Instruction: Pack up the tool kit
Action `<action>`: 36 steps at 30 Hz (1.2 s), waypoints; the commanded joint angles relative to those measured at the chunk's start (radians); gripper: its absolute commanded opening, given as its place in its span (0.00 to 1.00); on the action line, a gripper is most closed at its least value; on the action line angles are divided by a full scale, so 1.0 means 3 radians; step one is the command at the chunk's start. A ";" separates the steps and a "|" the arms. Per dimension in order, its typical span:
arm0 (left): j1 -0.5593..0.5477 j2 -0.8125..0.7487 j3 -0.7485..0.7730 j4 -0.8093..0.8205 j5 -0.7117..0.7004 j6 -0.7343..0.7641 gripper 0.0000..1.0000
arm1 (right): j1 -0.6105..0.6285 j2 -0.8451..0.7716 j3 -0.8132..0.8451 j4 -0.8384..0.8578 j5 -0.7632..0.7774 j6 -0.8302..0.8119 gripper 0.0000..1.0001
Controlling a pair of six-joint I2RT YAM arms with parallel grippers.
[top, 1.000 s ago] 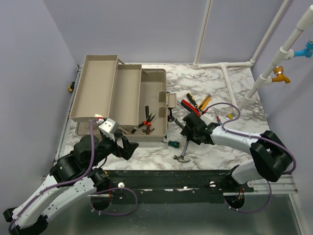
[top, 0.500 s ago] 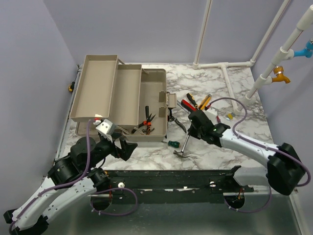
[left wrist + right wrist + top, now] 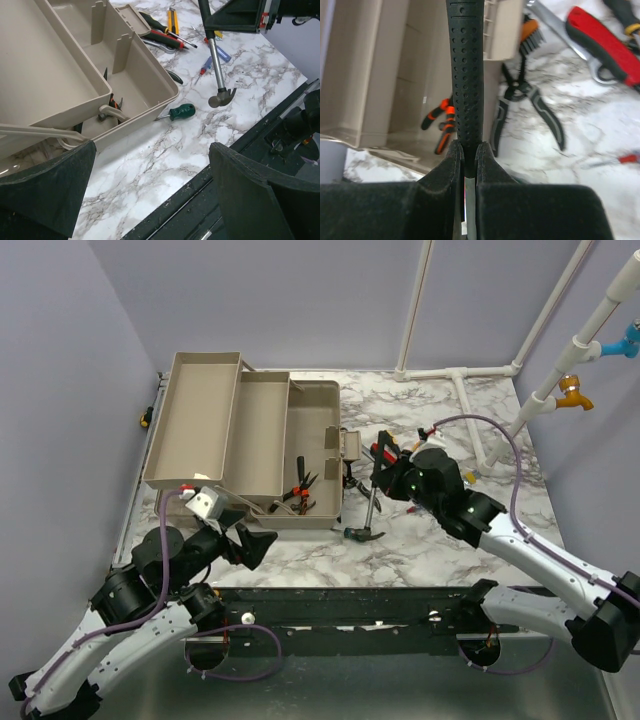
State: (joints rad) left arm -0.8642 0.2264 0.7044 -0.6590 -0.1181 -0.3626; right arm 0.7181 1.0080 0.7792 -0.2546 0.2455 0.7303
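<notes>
Hammer hangs head down just off the marbled bench, right of the toolbox's front corner. It has a black dimpled grip, a bright steel shaft and a dark claw head. The right claw is clamped on the grip, fingers pressed to both sides. The left claw hovers over the bench's near edge with its jaws spread wide and nothing between them.

The beige toolbox stands open, lid and tray folded back to the left. In its bottom compartment lie orange-handled pliers. A green-handled screwdriver rests on the bench just in front of the box. Black pliers, a red-handled tool and yellow-and-black screwdrivers lie to its right.
</notes>
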 commanded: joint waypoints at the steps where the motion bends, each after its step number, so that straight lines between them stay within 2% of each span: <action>1: -0.0009 0.0128 0.0004 0.0032 0.0031 0.0030 0.99 | 0.0001 0.0347 0.0363 0.0560 -0.0536 -0.0070 0.01; 12: -0.0008 -0.0120 -0.0037 0.0045 -0.0054 -0.0003 0.99 | 0.0004 0.1626 0.1227 0.0991 -0.0617 0.0090 0.01; 19: -0.0008 -0.0033 -0.0019 0.0037 -0.0051 0.0007 0.99 | 0.0007 0.2421 0.1758 0.0862 -0.0518 0.0251 0.01; 20: -0.0007 -0.0010 -0.0019 0.0030 -0.0045 0.0007 0.99 | 0.0009 0.2512 0.1838 0.0780 -0.0555 0.0257 0.07; 21: -0.0008 0.0003 -0.0016 0.0027 -0.0040 0.0007 0.99 | 0.0012 0.2595 0.1897 0.0714 -0.0605 0.0239 0.23; 22: -0.0007 0.0016 -0.0015 0.0025 -0.0040 0.0007 0.99 | 0.0009 0.2639 0.1935 0.0686 -0.0648 0.0219 0.53; 23: -0.0008 0.0018 -0.0013 0.0024 -0.0033 0.0007 0.99 | 0.0008 0.2661 0.1948 0.0678 -0.0678 0.0197 0.69; 24: -0.0006 0.0030 -0.0016 0.0024 -0.0031 0.0012 0.99 | 0.0010 0.2647 0.1940 0.0671 -0.0672 0.0178 0.78; 31: -0.0009 0.0102 -0.0015 0.0018 0.0008 0.0017 0.99 | 0.0009 0.2175 0.1718 0.0503 -0.0642 -0.0391 0.78; 36: -0.0008 0.0136 -0.0014 0.0024 0.0030 0.0022 0.99 | 0.0006 0.1593 0.1267 0.0225 -0.0106 -0.0611 0.78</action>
State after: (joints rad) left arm -0.8642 0.2550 0.7040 -0.6556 -0.1192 -0.3630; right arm 0.7185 1.6188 1.2449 -0.0994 0.0883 0.6384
